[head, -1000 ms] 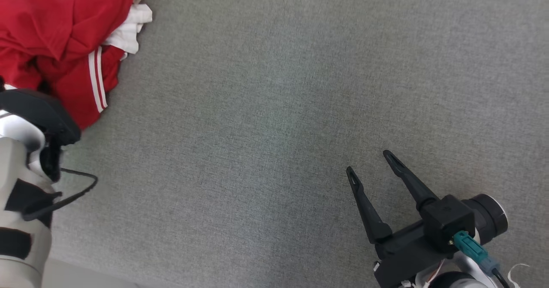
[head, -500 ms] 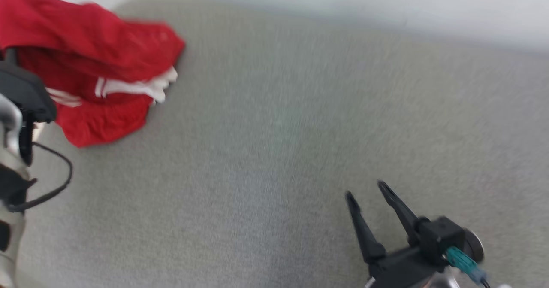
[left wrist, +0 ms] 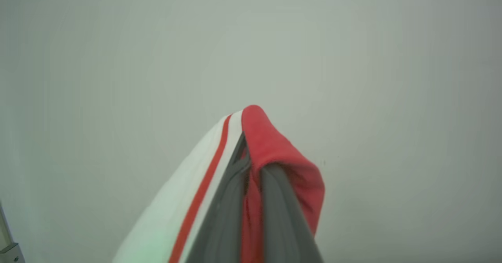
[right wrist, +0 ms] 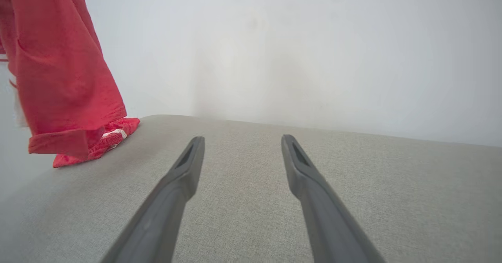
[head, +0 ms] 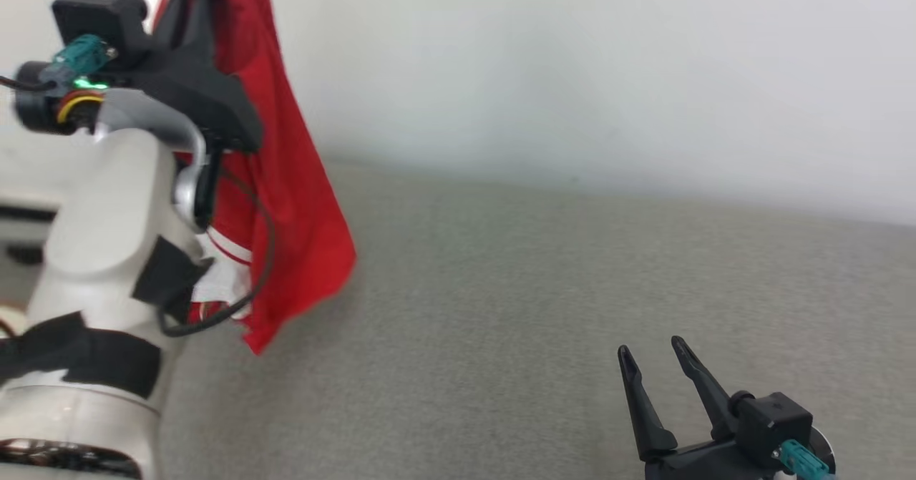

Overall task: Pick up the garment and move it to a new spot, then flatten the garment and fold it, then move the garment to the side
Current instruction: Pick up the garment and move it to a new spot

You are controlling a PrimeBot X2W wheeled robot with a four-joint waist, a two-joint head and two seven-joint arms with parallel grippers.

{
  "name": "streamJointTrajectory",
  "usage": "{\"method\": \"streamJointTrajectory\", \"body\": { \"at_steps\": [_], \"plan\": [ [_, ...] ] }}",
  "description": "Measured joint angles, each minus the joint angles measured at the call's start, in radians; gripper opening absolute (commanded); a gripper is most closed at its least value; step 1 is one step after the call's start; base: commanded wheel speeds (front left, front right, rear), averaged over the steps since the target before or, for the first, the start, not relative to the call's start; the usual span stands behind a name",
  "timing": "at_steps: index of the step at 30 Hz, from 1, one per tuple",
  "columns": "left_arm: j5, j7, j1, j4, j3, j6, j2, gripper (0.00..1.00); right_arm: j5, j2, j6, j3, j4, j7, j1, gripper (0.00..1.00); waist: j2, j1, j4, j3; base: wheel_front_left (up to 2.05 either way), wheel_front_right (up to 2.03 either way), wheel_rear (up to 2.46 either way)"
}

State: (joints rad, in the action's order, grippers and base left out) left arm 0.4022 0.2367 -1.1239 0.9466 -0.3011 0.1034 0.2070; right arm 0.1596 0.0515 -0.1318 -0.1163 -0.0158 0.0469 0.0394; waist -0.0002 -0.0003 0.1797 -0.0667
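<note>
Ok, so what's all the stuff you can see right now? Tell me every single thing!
garment: one, red with white stripes, hanging up high on the left, its lowest end seeming to rest on the soft surface
grey surface: one, grey fabric, spread out below and in front
wall: one, white, behind the surface
left arm: one, pale with black bands, raised on the left
left gripper: one, dark, shut on the top of the garment
right gripper: one, dark, open, low on the right above the surface, holding nothing
</note>
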Motion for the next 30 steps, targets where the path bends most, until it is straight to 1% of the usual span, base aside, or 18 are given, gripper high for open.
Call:
{"method": "streamJointTrajectory", "body": {
  "at_steps": [3,7,15,18,20,25,30],
  "plan": [
    [0.016,0.004,0.018,-0.046,-0.011,0.004,-0.04,0.0,0.0,-0.001,0.0,-0.005,0.001,-0.003,-0.003,1.0,0.0,0.0001,-0.048,-0.026,0.0,0.0,0.0],
    [0.036,0.007,0.048,-0.118,-0.023,0.011,-0.072,0.0,-0.003,-0.002,0.0,-0.002,0.006,-0.013,-0.014,1.0,0.0,0.0001,-0.122,-0.046,0.0,0.0,0.0],
    [0.067,-0.009,0.165,-0.281,-0.063,0.01,-0.114,0.0,-0.018,-0.001,0.0,0.021,0.035,-0.029,-0.021,1.0,0.0001,0.0003,-0.295,-0.043,0.0,0.0,0.0],
    [0.06,-0.022,0.21,-0.314,-0.087,-0.008,-0.115,0.0,-0.021,-0.001,0.0,0.029,0.041,-0.033,-0.021,1.0,0.0002,0.0003,-0.359,-0.034,0.0,0.0,0.0],
    [0.035,-0.031,0.24,-0.318,-0.11,-0.025,-0.111,0.0,-0.021,-0.001,0.0,0.031,0.042,-0.033,-0.021,1.0,0.0002,0.0003,-0.399,-0.025,0.0,0.0,0.0],
    [0.023,-0.041,0.328,-0.266,-0.143,-0.042,-0.108,0.0,-0.012,-0.001,0.0,0.02,0.04,-0.024,-0.022,1.0,0.0002,0.0003,-0.479,0.004,0.0,0.0,0.0],
    [0.027,-0.057,0.408,-0.157,-0.17,-0.042,-0.114,0.0,0.0,-0.001,0.0,0.011,0.03,-0.018,-0.026,1.0,0.0003,0.0004,-0.512,0.048,0.0,0.0,0.0]
  ]
}}
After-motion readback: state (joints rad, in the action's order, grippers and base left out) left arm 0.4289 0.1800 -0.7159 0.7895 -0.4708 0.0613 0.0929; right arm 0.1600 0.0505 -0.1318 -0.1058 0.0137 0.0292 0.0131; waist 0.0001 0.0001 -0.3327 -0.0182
